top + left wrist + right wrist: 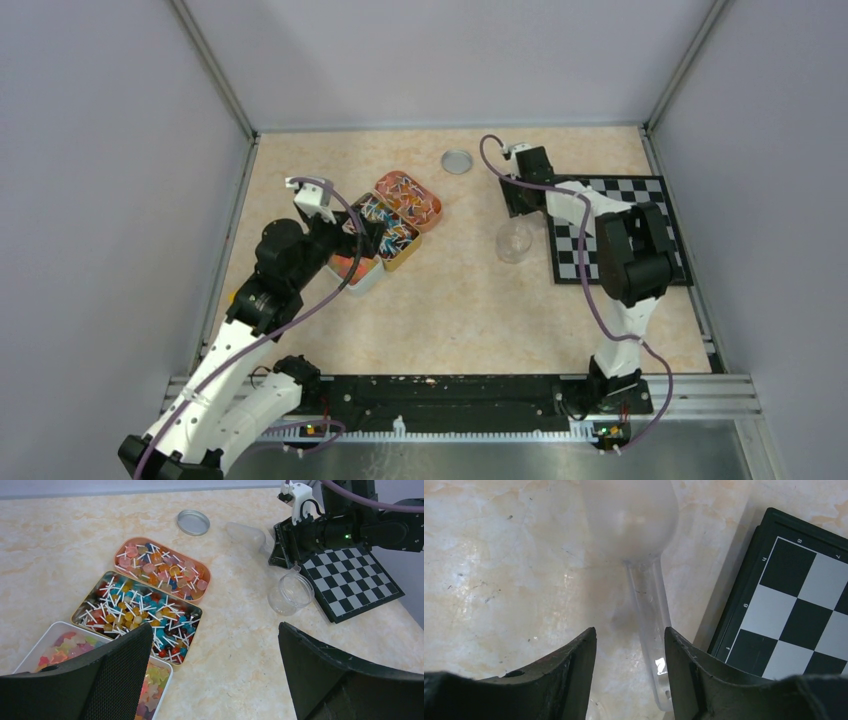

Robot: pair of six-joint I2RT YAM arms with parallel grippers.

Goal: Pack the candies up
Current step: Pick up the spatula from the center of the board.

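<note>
Right wrist view: right tool is down at the desk, its jaws part-open and straddling the handle of a clear plastic scoop. The handle sits hard by the right finger, with a gap on the left side, so it is not clamped yet and nothing is held. The scoop lies flat toward the far right of the desk, bowl pointing away from the tool, just beside the left edge of the chessboard.

Left wrist view: left tool is spread wide and empty, hovering over the near end of the trays. The candies are small lollipops on white sticks, heaped in a pink tin and a gold tin. Gummy shapes fill a white tray. All three containers sit in the left half of the desk, side by side. An empty clear jar stands between the tins and the chessboard, and its metal lid lies near the far edge.

Step in hand, as I judge it, is grasping the scoop.
- Shift the tool slightly right so the handle is centred, then close squarely across it.
- The thin, slick plastic may twist or skate toward the board if pinched off-centre.
- Keep the right finger clear of the board rim.
- Lift with the bowl level before heading to the tins.
</note>
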